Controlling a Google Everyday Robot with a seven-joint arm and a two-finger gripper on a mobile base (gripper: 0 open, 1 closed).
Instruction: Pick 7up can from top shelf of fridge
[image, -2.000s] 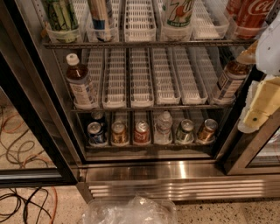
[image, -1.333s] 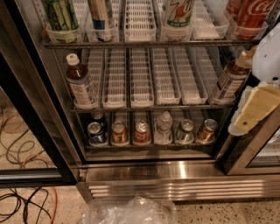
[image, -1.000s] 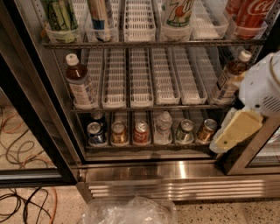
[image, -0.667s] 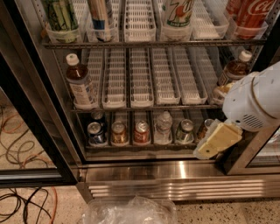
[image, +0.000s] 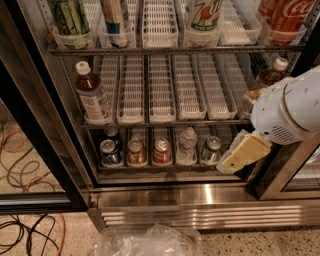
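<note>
Camera view: 7up can (image: 204, 14) well above-left of gripper (image: 242, 154), grip state unclear; probably light, slick, dentable, so take mid-body.

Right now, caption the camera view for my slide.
Gripper hangs low at the right of the fridge, by the bottom-rack cans; the 7up can stands on the top shelf above.

Likely a workplace drinks corner or lab, not a home: a commercial glass-door fridge (image: 150, 194) with wire racks (image: 175, 121) of cans (image: 161, 149) and bottles (image: 92, 96), a speckled floor (image: 260, 244), loose cables (image: 27, 231). The claw (image: 243, 154) hangs low at the fridge's right.
</note>
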